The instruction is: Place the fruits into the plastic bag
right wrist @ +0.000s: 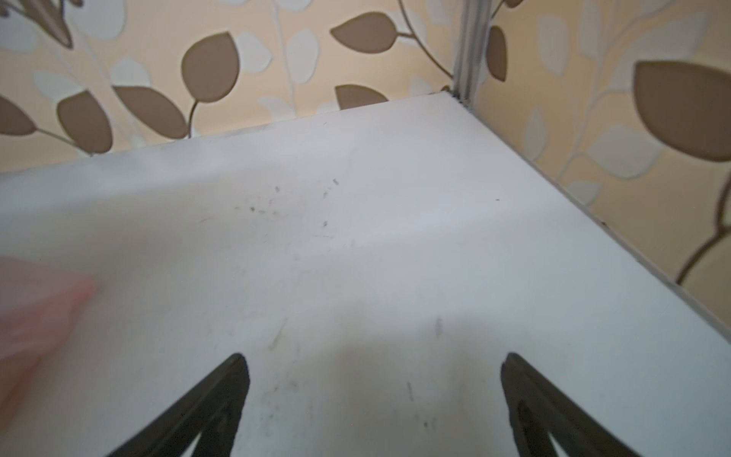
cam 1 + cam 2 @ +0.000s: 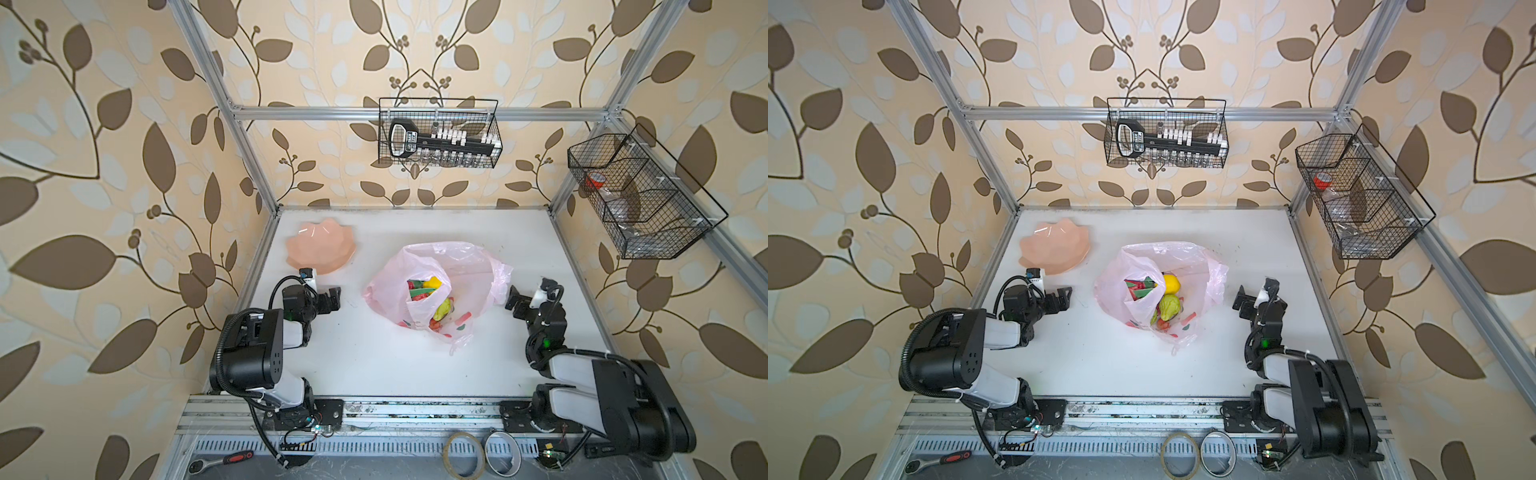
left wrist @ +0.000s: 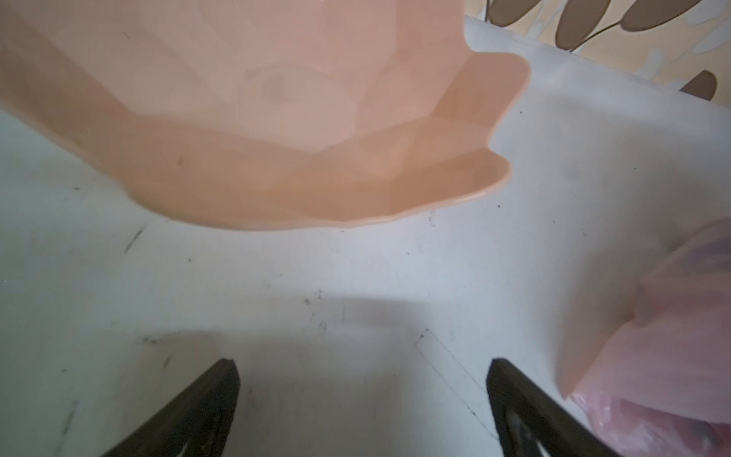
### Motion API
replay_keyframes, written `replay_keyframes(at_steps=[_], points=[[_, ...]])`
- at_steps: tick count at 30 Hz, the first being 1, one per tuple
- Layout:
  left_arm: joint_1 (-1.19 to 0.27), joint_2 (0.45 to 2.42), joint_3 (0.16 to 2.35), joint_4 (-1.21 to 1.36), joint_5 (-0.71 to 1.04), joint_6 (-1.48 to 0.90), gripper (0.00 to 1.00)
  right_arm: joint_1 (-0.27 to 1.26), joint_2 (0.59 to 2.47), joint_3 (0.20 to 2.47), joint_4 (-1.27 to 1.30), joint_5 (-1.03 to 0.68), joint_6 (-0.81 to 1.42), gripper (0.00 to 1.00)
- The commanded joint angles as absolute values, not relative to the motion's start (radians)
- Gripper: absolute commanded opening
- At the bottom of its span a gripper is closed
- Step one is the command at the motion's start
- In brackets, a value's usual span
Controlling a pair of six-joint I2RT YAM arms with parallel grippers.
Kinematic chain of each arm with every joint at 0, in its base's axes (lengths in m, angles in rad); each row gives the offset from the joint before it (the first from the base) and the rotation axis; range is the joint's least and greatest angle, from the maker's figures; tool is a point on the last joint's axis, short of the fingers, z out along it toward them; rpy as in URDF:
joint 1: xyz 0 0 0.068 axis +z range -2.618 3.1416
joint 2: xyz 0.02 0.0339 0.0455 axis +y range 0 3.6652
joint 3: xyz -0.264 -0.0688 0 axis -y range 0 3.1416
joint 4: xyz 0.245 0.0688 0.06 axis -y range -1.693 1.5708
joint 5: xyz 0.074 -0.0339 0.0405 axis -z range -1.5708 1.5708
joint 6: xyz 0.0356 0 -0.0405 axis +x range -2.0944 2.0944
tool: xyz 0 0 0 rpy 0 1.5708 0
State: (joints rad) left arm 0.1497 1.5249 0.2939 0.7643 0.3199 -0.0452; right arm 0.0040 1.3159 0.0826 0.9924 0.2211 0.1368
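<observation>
White table (image 2: 374,365) holds the bag (image 2: 465,266) mid-surface, fruits (image 2: 1172,284) inside. Left gripper (image 2: 332,300) and right gripper (image 2: 511,302) flank it without touching, jaws wide open and empty.

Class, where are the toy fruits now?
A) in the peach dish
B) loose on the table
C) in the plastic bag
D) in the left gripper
C: the lemon and a green fruit show inside the open plastic bag; the peach dish is bare.

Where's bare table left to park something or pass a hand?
Widest: table between bag and front rail. Also the far right corner behind the bag. Narrow lane between left hand and bag. Crowded: far left by the dish; right hand close beside the bag.
</observation>
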Motion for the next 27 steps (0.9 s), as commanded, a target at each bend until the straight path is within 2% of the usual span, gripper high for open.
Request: replay_keyframes(at_steps=[1,3,4,6,9,20,27], points=[[0.137,1.51,0.362,0.808,0.376,0.0,0.99,0.028,1.323,0.139,1.052,0.3,0.087,1.0],[0.115,1.51,0.381,0.768,0.335,0.008,0.99,0.048,1.372,0.139,1.137,0.331,0.06,1.0],[0.11,1.511,0.386,0.757,0.324,0.009,0.99,0.051,1.338,0.148,1.059,0.339,0.074,1.0],[0.102,1.509,0.388,0.752,0.307,0.011,0.99,0.046,1.354,0.135,1.122,0.327,0.066,1.0],[0.098,1.508,0.389,0.75,0.302,0.01,0.99,0.072,1.329,0.145,1.069,0.404,0.075,1.0],[0.098,1.506,0.386,0.752,0.301,0.011,0.99,0.02,1.352,0.162,1.056,0.211,0.054,1.0],[0.098,1.499,0.379,0.759,0.301,0.011,0.99,0.022,1.344,0.158,1.056,0.199,0.046,1.0]])
